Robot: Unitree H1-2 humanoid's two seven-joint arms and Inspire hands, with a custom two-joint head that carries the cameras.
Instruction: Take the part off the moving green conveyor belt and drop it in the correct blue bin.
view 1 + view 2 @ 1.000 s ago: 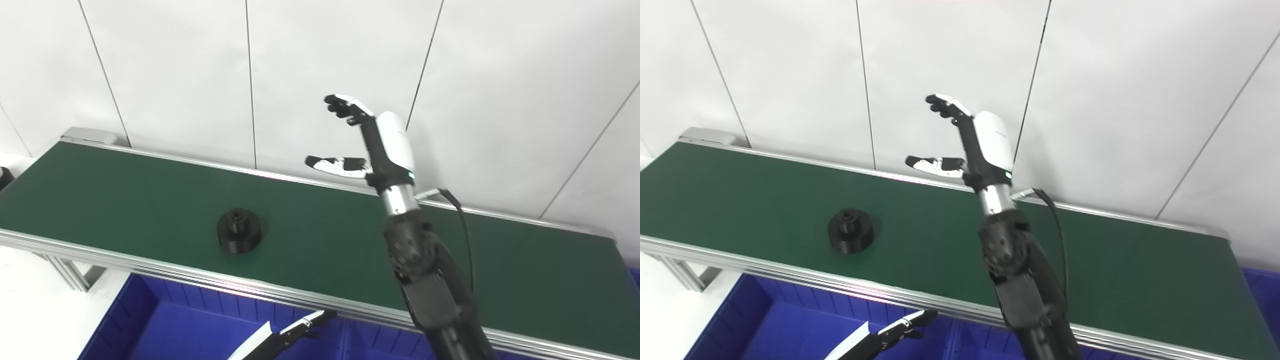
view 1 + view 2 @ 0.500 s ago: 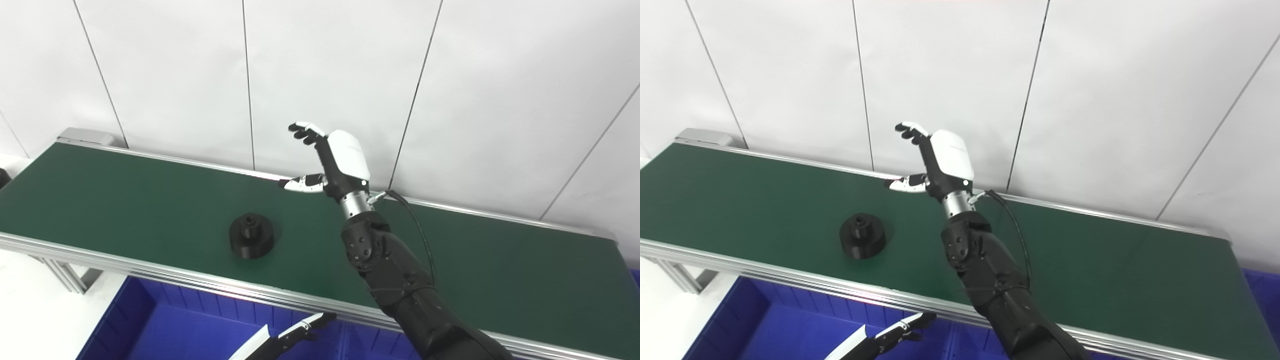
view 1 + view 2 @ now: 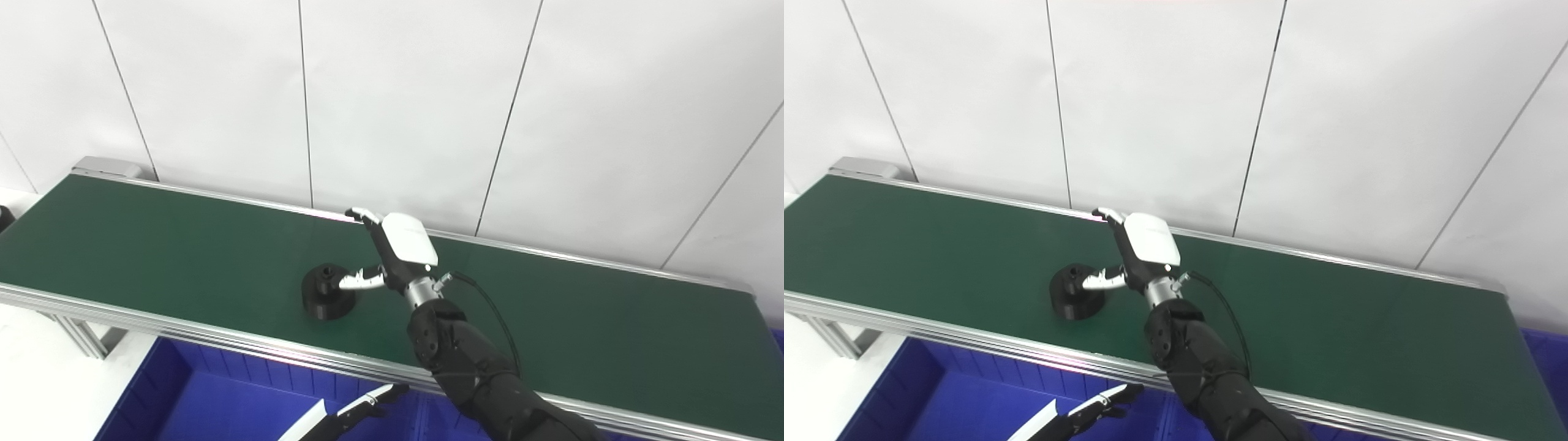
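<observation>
Black part (image 3: 327,294) lies just beside, perhaps touching, spread fingers (image 3: 358,281).

No legible text, label, brand, number or sign appears in either view. The white wall panels (image 3: 404,92), the green conveyor belt (image 3: 153,245), the black part (image 3: 324,294), the blue bin (image 3: 214,404) and both hands carry no readable marking.

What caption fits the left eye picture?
Open right robot hand reaches the black part on the green belt.
</observation>
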